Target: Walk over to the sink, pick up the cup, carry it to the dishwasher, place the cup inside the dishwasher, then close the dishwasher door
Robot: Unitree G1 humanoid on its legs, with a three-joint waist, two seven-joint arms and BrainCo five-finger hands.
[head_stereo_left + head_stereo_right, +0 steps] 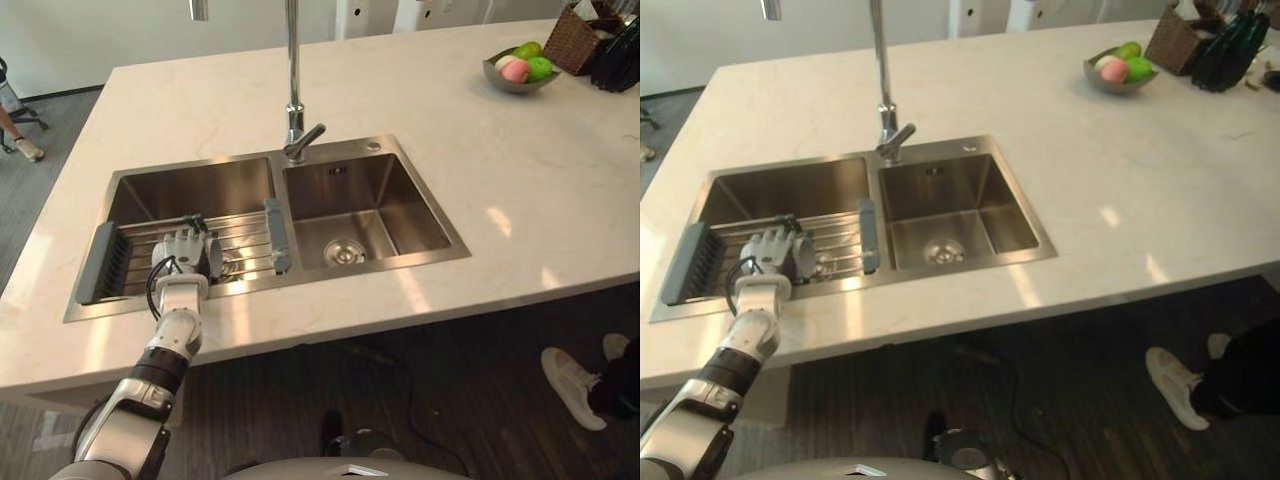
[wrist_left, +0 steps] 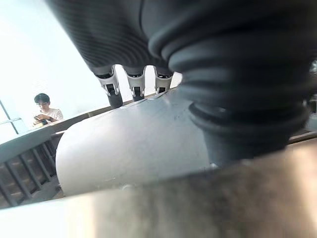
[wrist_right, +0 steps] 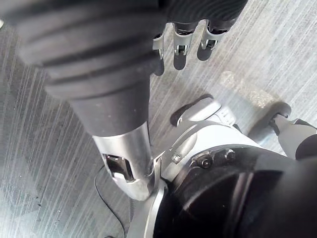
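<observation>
Left hand (image 1: 183,258) down in the left basin of the sink (image 1: 372,148), open at the cup (image 2: 133,144), over the rack (image 1: 245,235) laid across that basin.

From the head views: back of the hand uppermost, a pale grey shape just beside it on the tap side. From the left wrist view, far more of the cup: a broad, pale, rounded side close under the palm, fingers (image 2: 112,85) spread out straight beyond it, not yet gripping it, tips dipping behind the far side. Thumb not made out. Cup low in the basin at rack level; lifted clear or resting on the bars, cannot tell.

Right hand (image 3: 181,47) over the grey plank floor (image 3: 29,148), fingers loosely extended, holding nothing.

Counted:
- One sink of two basins, with one drain (image 1: 343,253) in the right basin.
- One tall tap (image 1: 293,80) behind the divider.
- One rack with two dark end bars (image 1: 105,262).
- On the pale bench (image 1: 520,190), at the far right corner, one bowl (image 1: 512,88) holding two green fruits (image 1: 540,68) and one pink.
- One wicker basket (image 1: 575,42) just beside the bowl.
- Two white shoes (image 1: 572,385) of a person on the floor at the bench's near side, to the right.
- One seated person (image 2: 44,111) far off past the cup, in the left wrist view.
</observation>
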